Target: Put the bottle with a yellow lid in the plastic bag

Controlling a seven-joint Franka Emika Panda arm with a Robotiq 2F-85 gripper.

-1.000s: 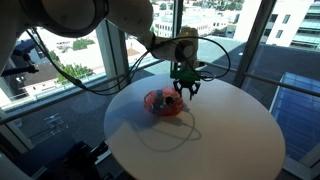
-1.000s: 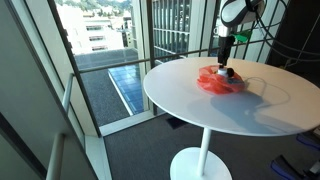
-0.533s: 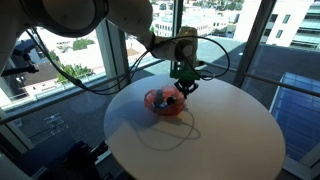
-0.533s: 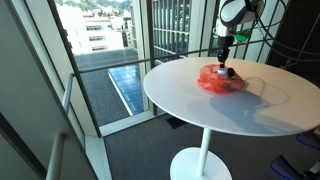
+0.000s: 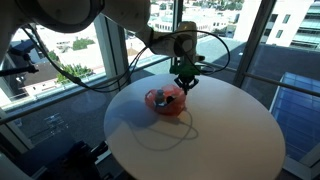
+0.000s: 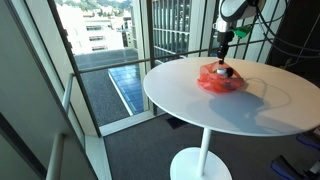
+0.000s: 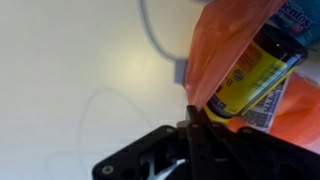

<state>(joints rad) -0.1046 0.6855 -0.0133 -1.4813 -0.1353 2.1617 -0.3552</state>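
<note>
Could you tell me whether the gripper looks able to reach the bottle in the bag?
Probably yes: the gripper pinches the rim of the bag, and the wrist view shows the bottle exposed in its open mouth, though the jaws look shut.

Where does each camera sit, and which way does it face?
Exterior view: close beside the arm, looking across the round white table toward the windows; big arm links and the hand show.
Exterior view: farther off and lower, side-on to the table's pedestal; only the forearm and hand show.
Wrist view: looks down past the hand at the orange plastic bag and yellow-labelled bottle.
Shared: both exterior views show table, bag and hand.
</note>
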